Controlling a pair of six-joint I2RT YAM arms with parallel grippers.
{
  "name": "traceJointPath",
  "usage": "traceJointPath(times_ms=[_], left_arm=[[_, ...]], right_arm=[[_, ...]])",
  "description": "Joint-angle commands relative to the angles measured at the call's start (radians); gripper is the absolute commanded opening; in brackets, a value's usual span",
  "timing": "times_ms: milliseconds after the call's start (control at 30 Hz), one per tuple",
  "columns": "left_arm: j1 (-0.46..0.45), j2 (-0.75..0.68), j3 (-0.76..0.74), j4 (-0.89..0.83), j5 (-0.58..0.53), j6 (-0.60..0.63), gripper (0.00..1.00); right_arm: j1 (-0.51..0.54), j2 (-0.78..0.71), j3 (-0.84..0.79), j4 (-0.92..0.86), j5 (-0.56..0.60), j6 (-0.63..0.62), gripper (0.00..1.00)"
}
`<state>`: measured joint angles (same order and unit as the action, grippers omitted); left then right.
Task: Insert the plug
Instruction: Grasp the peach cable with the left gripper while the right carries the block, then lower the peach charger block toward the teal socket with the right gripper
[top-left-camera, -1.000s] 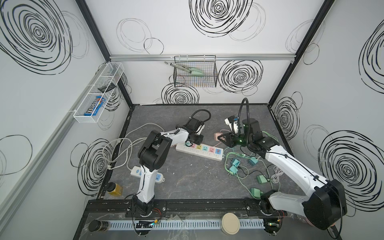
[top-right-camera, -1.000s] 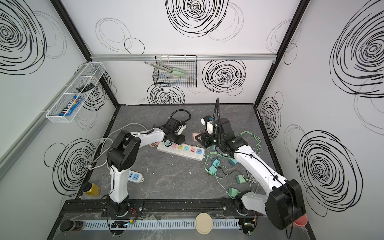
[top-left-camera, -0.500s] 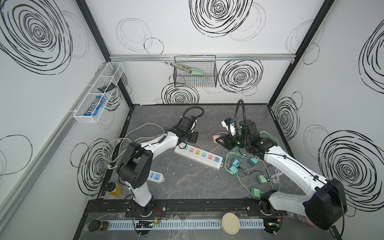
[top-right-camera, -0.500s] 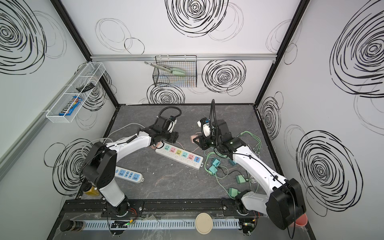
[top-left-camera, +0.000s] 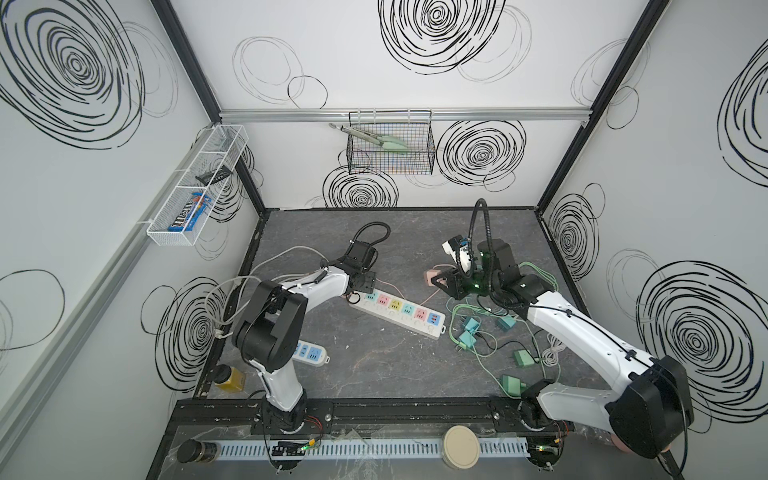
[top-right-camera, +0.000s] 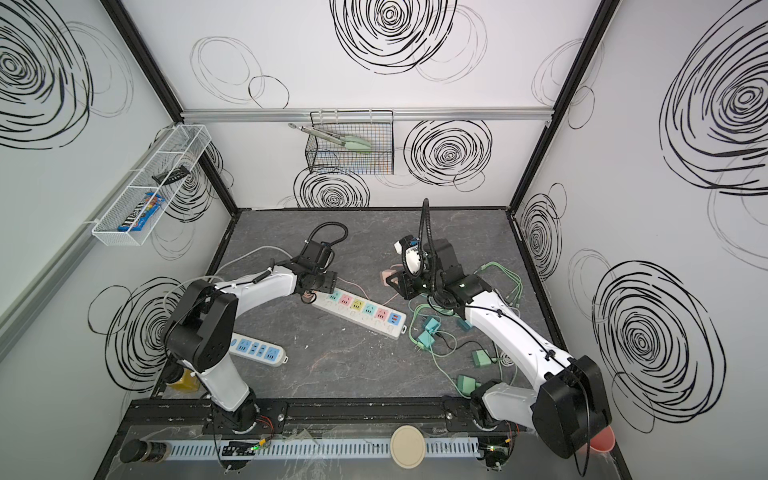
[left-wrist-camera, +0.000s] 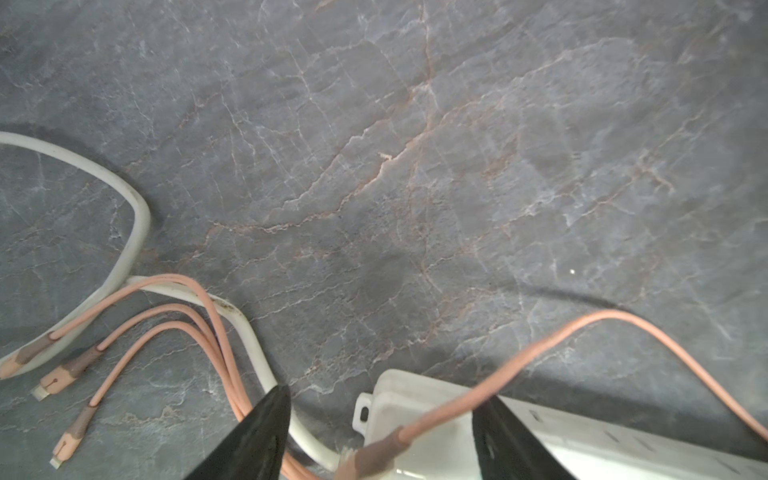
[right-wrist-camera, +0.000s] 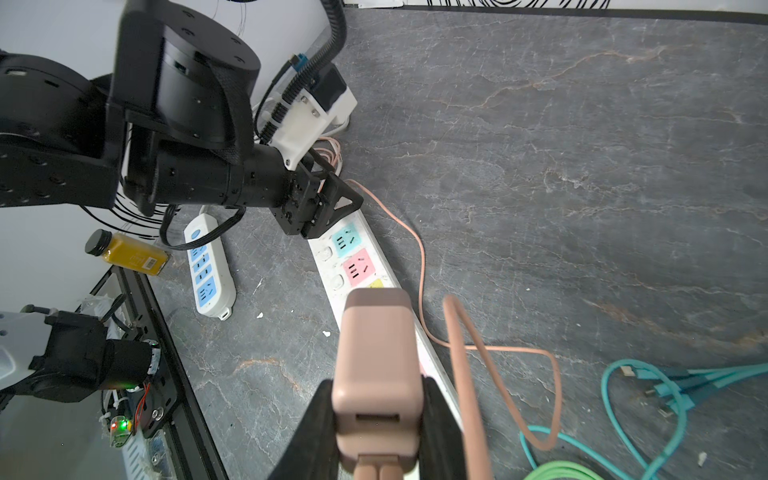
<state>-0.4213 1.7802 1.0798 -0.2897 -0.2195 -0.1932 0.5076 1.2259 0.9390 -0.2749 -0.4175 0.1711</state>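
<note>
right tool (right-wrist-camera: 376, 415) tight around pink plug (right-wrist-camera: 378, 353), left tool (left-wrist-camera: 386, 395) released at white power strip (top-left-camera: 399, 313) end

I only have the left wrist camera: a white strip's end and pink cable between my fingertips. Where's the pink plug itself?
Observer: The right hand holds the pink plug, clamped between its fingers and not yet in any socket.
Operator: Are the strip's sockets free?
Observer: Yes, every coloured socket on the power strip looks empty in a top view.
Operator: Where is my left hand along it?
Observer: The left hand is open at the strip's end, right beside the teal socket there.
</note>
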Motion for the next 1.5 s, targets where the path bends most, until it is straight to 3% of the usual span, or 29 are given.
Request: traceJointPath(times_ms=[0,100,200,333,467,567,700,833,1000,1233,1467], left_arm=[[0.014,0.027,0.044,0.022,-0.033,0.005,0.58],[0.025,0.014,0.08,0.028,-0.063,0.004,0.2],[0.032,-0.046,0.14,0.032,-0.132,0.0,0.0],[0.074,-0.11,0.23,0.095,-0.213,0.012,0.0],[0.198,-0.127,0.362,0.103,-0.183,-0.032,0.0],[0.314,-0.158,0.392,0.145,-0.088,-0.078,0.0],[0.439,-0.155,0.445,0.062,-0.012,-0.092,0.0],[0.523,-0.191,0.405,0.038,0.02,-0.11,0.0],[0.562,-0.251,0.342,0.053,0.04,-0.117,0.0],[0.579,-0.263,0.309,0.07,0.074,-0.124,0.0],[0.579,-0.251,0.304,0.078,0.108,-0.13,0.0]], right_arm=[[0.008,0.01,0.001,0.028,-0.009,-0.018,0.0],[0.014,0.024,0.0,0.037,-0.022,-0.026,0.0],[0.033,0.08,0.032,0.044,-0.03,-0.064,0.0],[0.099,0.231,0.146,0.027,-0.009,-0.186,0.0],[0.161,0.433,0.337,-0.112,0.022,-0.349,0.0],[0.195,0.595,0.533,-0.275,0.021,-0.43,0.0],[0.248,0.8,0.818,-0.496,0.063,-0.492,0.0],[0.3,0.993,1.078,-0.691,0.138,-0.525,0.0],[0.35,1.202,1.42,-0.904,0.235,-0.496,0.0],[0.406,1.22,1.453,-0.889,0.375,-0.449,0.0],[0.418,1.189,1.452,-0.903,0.406,-0.429,0.0]])
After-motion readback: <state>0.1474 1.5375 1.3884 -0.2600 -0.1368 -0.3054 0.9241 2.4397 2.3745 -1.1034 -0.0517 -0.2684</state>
